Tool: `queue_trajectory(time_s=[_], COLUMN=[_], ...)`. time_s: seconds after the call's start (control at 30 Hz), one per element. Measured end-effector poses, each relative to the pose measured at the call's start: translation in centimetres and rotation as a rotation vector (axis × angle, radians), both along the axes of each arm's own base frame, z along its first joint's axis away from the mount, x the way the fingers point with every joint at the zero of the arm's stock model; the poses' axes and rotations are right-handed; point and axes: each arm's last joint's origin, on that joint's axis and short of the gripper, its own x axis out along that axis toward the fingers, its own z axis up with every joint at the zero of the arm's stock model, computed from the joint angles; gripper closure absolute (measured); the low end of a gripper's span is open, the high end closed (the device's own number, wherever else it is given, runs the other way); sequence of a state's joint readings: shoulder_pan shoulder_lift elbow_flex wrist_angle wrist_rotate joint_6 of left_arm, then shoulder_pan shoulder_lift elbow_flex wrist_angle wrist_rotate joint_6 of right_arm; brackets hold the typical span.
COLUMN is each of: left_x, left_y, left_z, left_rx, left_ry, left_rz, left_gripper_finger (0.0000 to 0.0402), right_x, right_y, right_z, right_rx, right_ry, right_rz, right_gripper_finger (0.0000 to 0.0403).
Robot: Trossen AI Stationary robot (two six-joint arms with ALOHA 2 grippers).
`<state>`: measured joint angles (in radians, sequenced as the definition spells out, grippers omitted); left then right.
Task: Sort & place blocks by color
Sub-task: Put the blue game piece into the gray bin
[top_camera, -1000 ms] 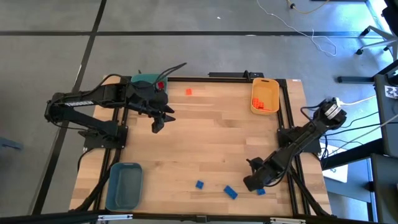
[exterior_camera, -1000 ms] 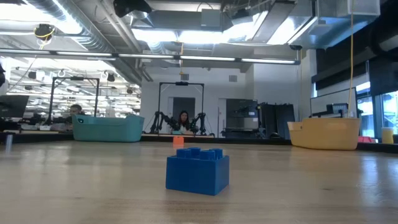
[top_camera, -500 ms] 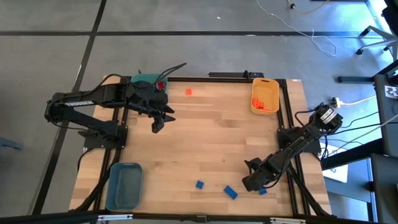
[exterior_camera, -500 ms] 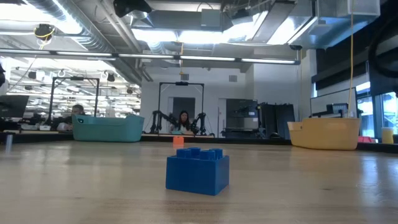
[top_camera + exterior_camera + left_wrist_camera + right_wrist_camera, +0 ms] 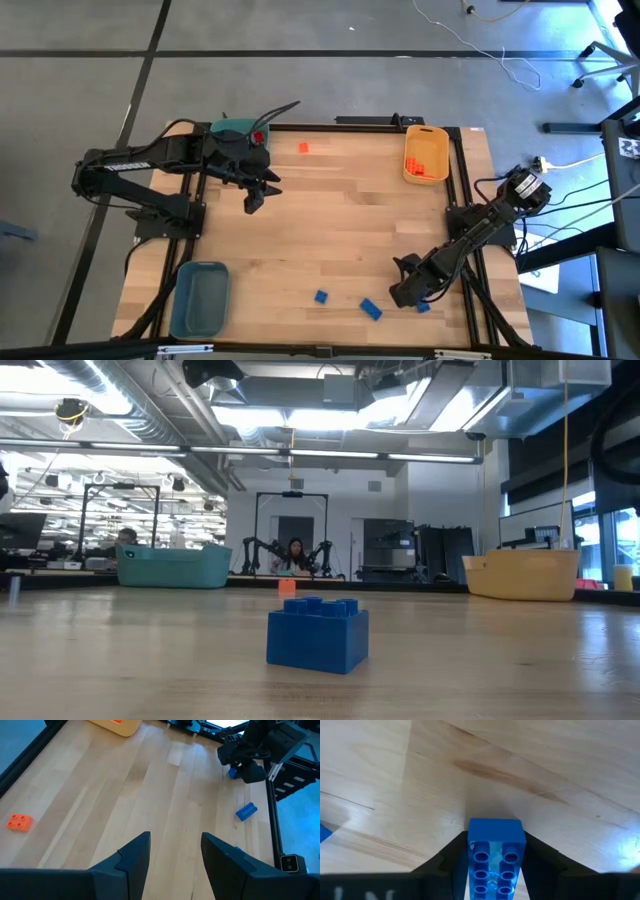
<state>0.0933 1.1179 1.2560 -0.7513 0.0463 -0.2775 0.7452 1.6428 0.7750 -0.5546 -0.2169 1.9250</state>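
The right tool (image 5: 408, 291) is seen low over the near right part of the wooden surface (image 5: 340, 220), and in the right wrist view its two dark fingers (image 5: 451, 855) are pressed against the two long sides of a blue block (image 5: 496, 857), so that the block is clamped between them, studs facing the camera. In the high view only a small edge of that block (image 5: 421, 307) shows just beside the tool. Two further blue blocks lie near it along the near edge: a longer one (image 5: 371, 309) set at an angle, and a smaller one (image 5: 320, 296) a little further toward the left; the latter is probably the blue block (image 5: 318, 633) that fills the middle of the low view. A single orange block (image 5: 304, 148) rests on the far side of the surface, between the teal bin (image 5: 233, 127) at the far left corner and the yellow-orange bin (image 5: 425, 153) at the far right, in which several orange blocks (image 5: 419, 167) are gathered. A grey-blue bin (image 5: 199, 297) stands at the near left corner. The left tool (image 5: 258, 194) is held above the far left part of the surface, just in front of the teal bin; in the left wrist view its fingers (image 5: 134, 856) stand apart with bare wood between them, and nothing is gripped.
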Motion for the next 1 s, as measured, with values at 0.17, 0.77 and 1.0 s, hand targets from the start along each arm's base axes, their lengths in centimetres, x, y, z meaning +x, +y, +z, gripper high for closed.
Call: queue_trajectory(time_s=[0.17, 0.77, 1.0], left_x=[0.0, 0.0, 0.0], left_y=[0.0, 0.0, 0.0], left_z=[0.0, 0.0, 0.0], left_rx=[0.000, 0.001, 0.001], left_ry=[0.000, 0.004, 0.004], left_rz=[0.000, -0.001, -0.001], left_gripper_finger=[0.0233, 0.0233, 0.0233], right_x=[0.1, 3.2, 5.6], right_y=[-0.2, -4.9, -8.0], right_z=[0.1, 0.9, 1.2], right_rx=[0.002, -0.015, -0.028], right_ry=[-0.016, -0.132, -0.236], right_rz=[0.033, 0.107, 0.154], right_gripper_finger=[0.0261, 0.0261, 0.0261])
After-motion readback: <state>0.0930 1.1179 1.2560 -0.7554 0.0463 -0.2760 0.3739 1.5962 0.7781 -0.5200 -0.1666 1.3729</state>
